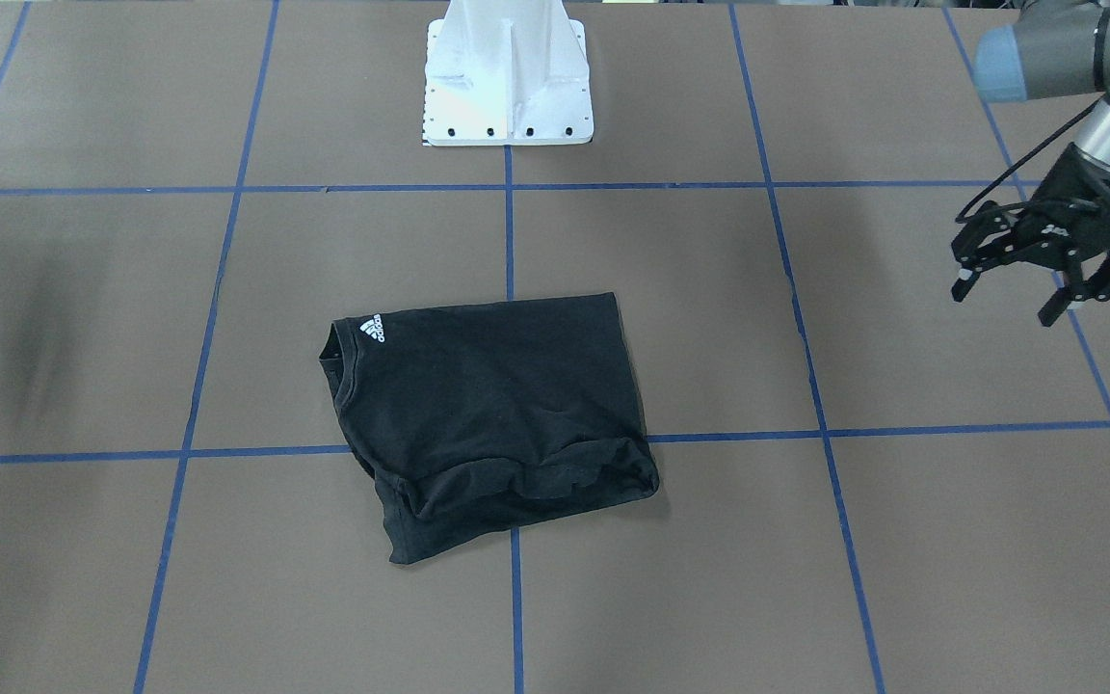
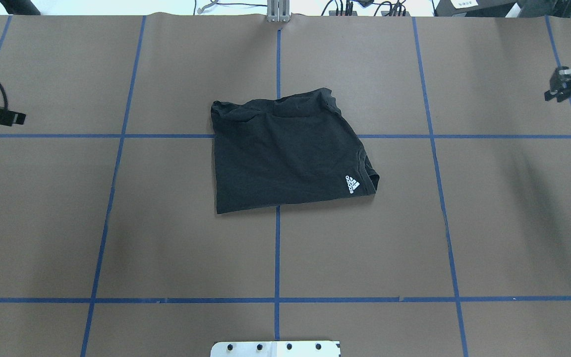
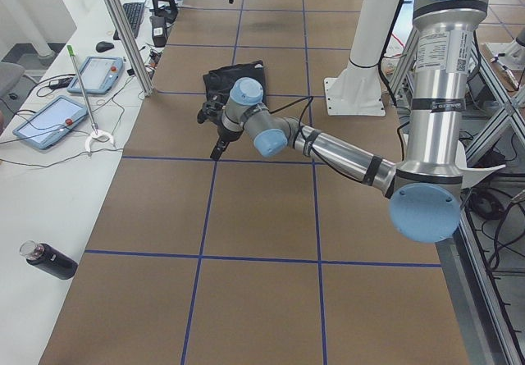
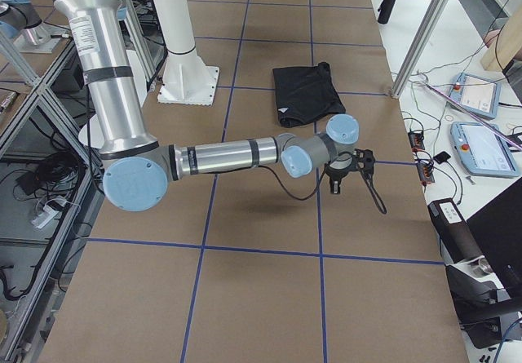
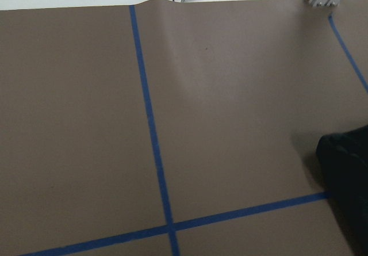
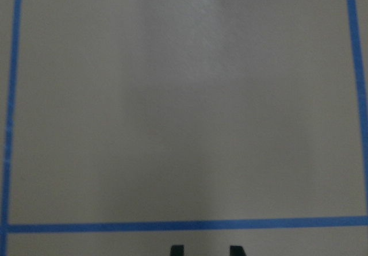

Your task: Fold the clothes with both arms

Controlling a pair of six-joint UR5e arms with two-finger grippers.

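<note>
- Brown taped table (image 2: 166, 223); black T-shirt (image 2: 285, 153) lies centred, folded to a rough rectangle
- left hand (image 1: 1008, 299) and right hand (image 2: 558, 88) both released, empty, well apart from it
- folding seems nearly done; next move likely calls for squaring the rumpled far edge

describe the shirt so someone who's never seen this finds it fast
Start at the brown table gridded with blue tape. Near its middle, straddling a tape crossing, lies the folded black T-shirt. It is the only cloth there, marked by a small white logo at one corner.
</note>
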